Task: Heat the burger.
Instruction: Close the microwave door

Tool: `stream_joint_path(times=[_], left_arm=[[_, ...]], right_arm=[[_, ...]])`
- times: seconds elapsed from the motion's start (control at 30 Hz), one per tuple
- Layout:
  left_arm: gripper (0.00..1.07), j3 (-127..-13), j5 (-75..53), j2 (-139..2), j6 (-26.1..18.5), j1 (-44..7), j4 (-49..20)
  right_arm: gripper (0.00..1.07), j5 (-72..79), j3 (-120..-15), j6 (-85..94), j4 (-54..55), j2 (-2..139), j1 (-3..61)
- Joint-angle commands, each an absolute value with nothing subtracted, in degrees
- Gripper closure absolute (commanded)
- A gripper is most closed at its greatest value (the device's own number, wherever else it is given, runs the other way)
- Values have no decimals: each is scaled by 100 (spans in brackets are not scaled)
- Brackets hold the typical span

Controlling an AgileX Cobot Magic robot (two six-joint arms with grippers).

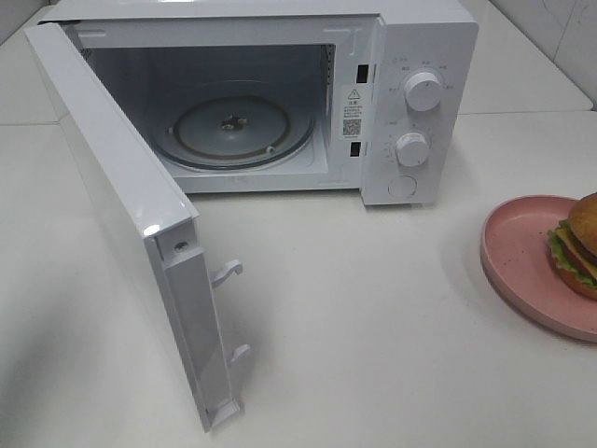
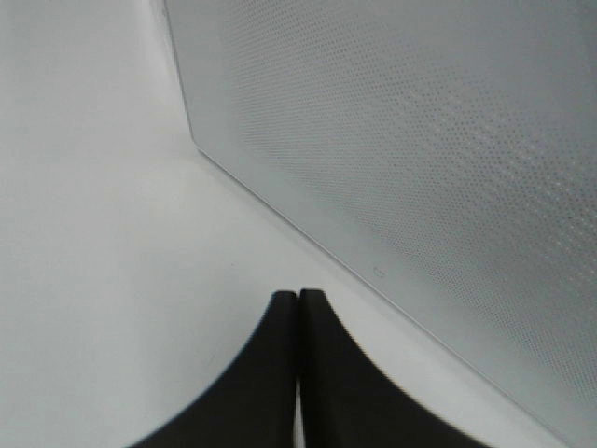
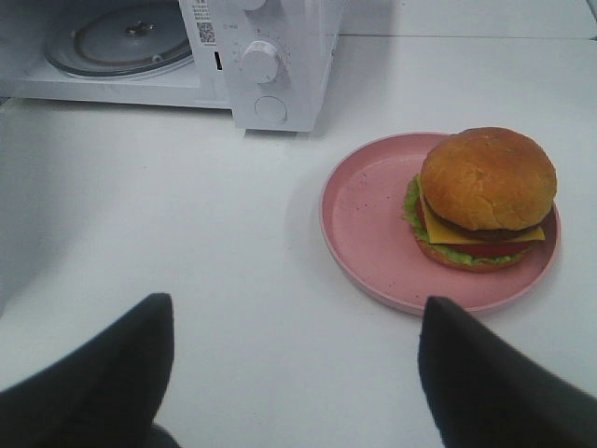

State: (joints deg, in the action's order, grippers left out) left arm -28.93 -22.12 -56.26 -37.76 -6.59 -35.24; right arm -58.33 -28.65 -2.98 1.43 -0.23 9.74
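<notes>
One white microwave (image 1: 410, 103) stands door (image 1: 121, 215) open on the counter (image 1: 373, 327), the burger (image 1: 578, 245) on a pink plate (image 1: 518, 261) at right. Left gripper (image 2: 298, 299) fingers pressed together beside the door's mesh panel. Right gripper (image 3: 297, 327) spread wide, empty, short of the plate.

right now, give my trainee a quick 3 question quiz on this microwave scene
1. True or false: the microwave door is shut.
2. The burger sits on: A) the glass turntable B) the pink plate C) the bare table
3. Fill in: the right hand is ____, the left hand is ____.

Key: 1 false; 2 B; 3 open, shut.
</notes>
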Motion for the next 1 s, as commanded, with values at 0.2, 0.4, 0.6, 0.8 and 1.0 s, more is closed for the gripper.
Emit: stream_joint_path(times=[0.2, 0.4, 0.6, 0.8, 1.0], left_arm=[[106, -3209, -1994, -6589, -4985, -1192, -4561], [106, -3655, -1919, -7294, -4985, -1484, -4584], [106, -3965, -1707, -7781, -4968, -1805, -4601], [106, -4291, -1564, -8170, -4968, -2131, -4601], [106, -4784, -1513, -8657, -4968, -2469, -4601]], right_arm=[[38, -5752, -2853, -269, 172, -178, 963], [39, -5752, -2853, -269, 172, -178, 963], [39, -5752, -2853, -269, 172, -178, 963], [39, -5752, -2853, -275, 166, -178, 963], [39, -5752, -2853, -292, 155, -178, 963]])
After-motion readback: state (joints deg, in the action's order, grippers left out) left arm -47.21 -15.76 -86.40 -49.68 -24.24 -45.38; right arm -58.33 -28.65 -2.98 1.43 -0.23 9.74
